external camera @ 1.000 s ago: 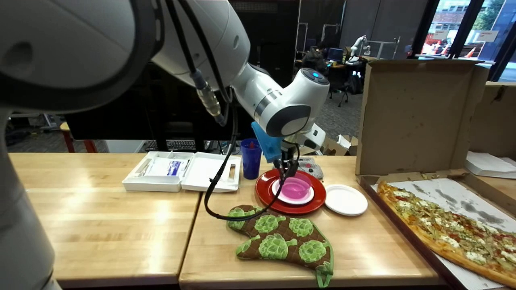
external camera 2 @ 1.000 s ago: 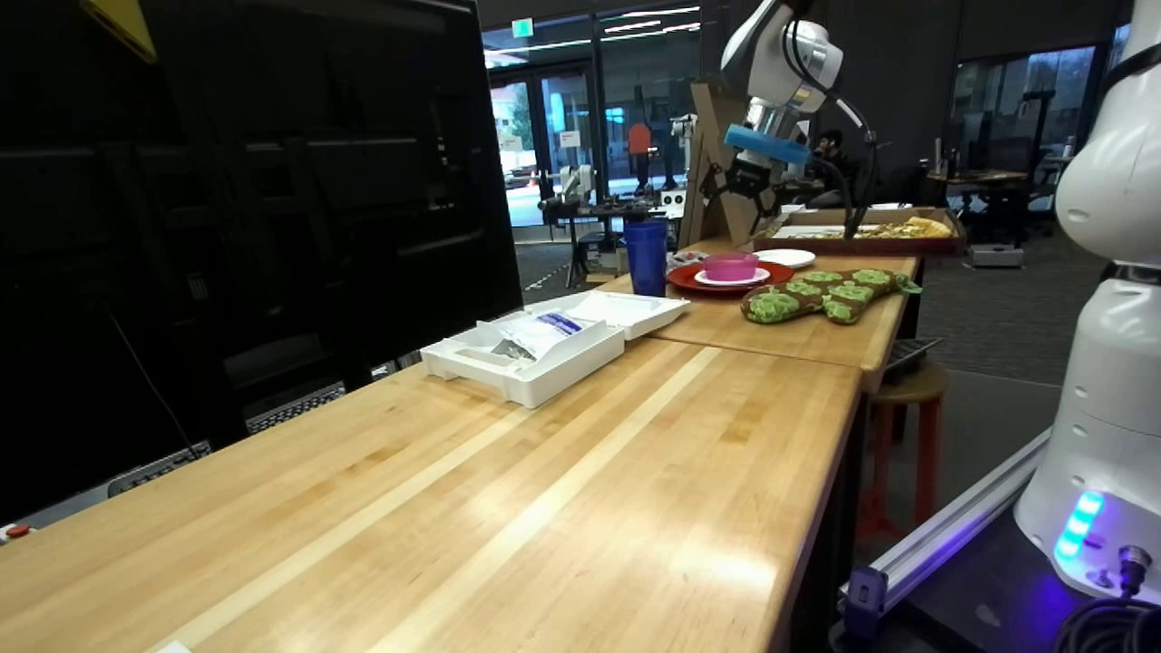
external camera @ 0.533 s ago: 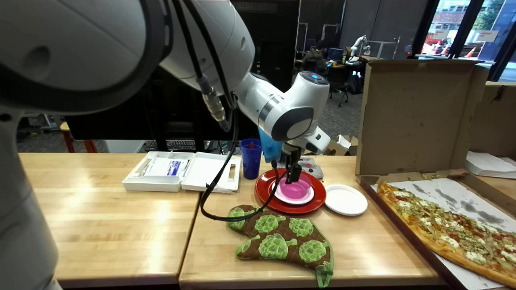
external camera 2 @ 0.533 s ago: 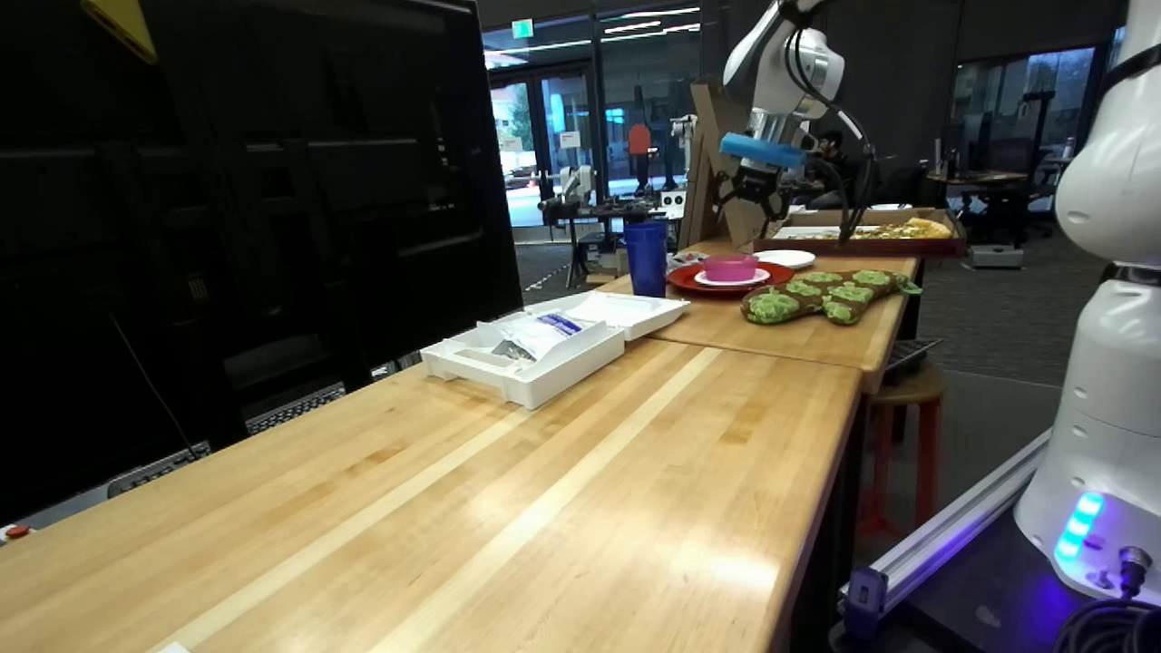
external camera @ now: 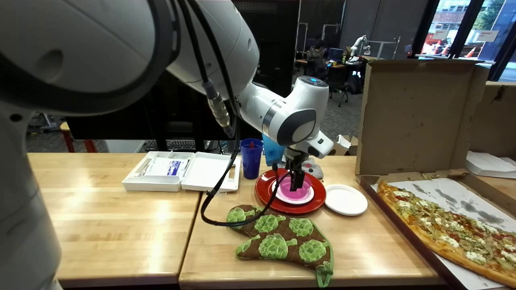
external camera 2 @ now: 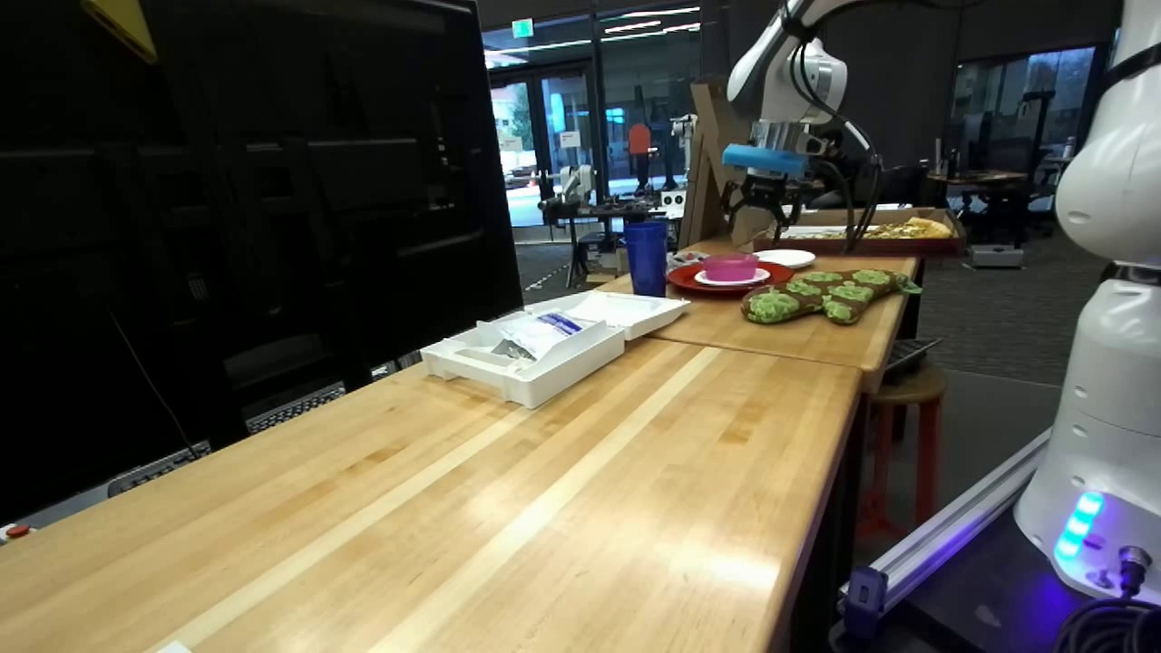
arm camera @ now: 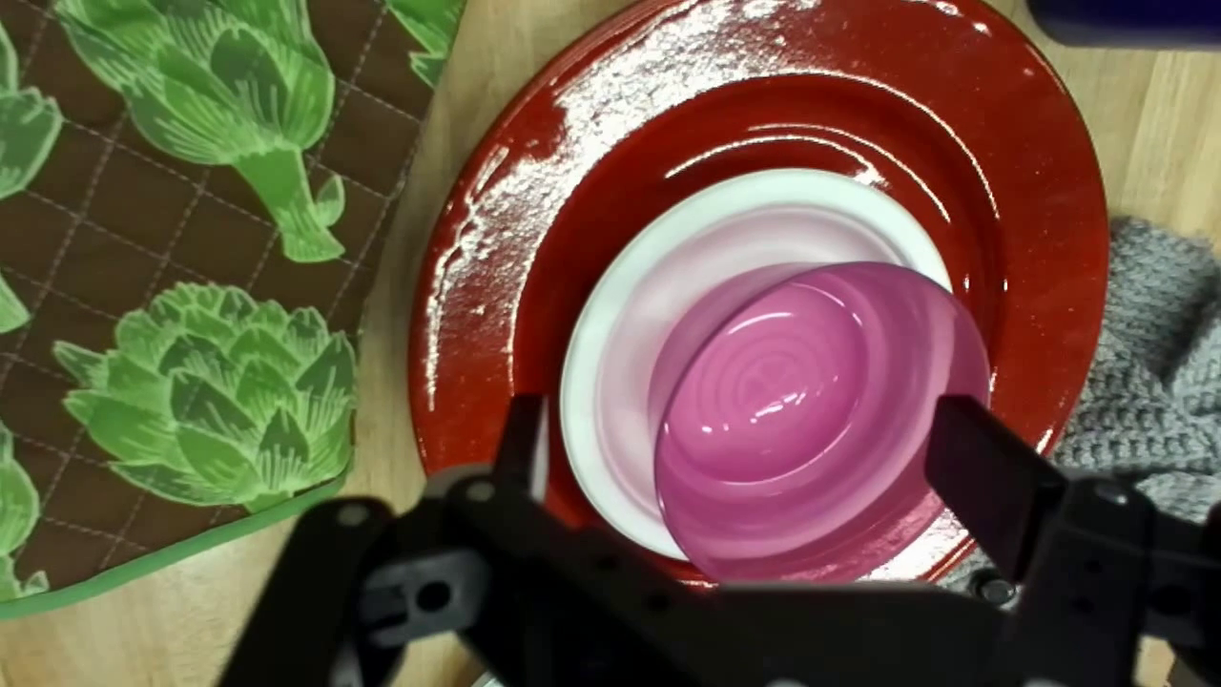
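The gripper hung above the translucent pink bowl, its fingers spread wide with nothing between them; a gap in an exterior view showed the two apart. In the wrist view one finger stood at the bowl's nine o'clock and its opposite near three, a spread that probably suited so broad a mouth. The bowl sat upright on a small white plate inside a red plate, whose raised rim likely helped hold the stack together.

Around the bowl in an exterior view, a blue tumbler stood upright at ten o'clock and a grey knitted cloth lay at one. A second white plate lay flat between three and four, just beside the red one; farther that way, the pizza box had its lid raised, leaving the pizza exposed. Near six lay an artichoke-print oven mitt, perhaps there for hot dishes.
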`<state>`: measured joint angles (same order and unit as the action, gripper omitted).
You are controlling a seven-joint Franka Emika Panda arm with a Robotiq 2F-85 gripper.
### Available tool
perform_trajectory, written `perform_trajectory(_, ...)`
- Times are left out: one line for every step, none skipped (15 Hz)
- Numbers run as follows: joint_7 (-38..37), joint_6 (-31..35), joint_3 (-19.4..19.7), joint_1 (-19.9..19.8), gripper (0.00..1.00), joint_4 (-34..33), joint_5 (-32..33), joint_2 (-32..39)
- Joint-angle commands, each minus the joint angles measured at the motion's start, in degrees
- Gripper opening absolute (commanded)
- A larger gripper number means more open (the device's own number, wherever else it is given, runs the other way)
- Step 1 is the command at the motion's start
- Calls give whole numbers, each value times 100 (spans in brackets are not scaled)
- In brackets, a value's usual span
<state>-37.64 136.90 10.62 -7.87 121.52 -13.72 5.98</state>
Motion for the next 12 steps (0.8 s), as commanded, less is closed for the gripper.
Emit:
perform_trajectory(-1, -19, -17, -22, 100, -15, 5, 2)
perform_trajectory(134, -9, -48, -31, 100, -49, -151, 60)
perform_trajectory(192, 48, -60, -21, 100, -50, -163, 126)
perform_trajectory(259, 65, -68, -20, 100, -53, -177, 168)
perform_trajectory(286, 52, -71, -19, 100, -62, -157, 216)
perform_trajectory(302, 61, -73, -21, 100, -70, -157, 269)
perform_trajectory(315, 75, -68, -23, 100, -72, -142, 317)
perform_trajectory(326, 79, -57, -23, 100, -75, -117, 358)
perform_trajectory(343, 90, -49, -26, 100, -85, -114, 402)
perform_trajectory(346, 105, -40, -31, 100, -90, -116, 441)
perform_trajectory(341, 111, -27, -36, 100, -98, -108, 472)
perform_trajectory(347, 125, -21, -45, 100, -104, -137, 510)
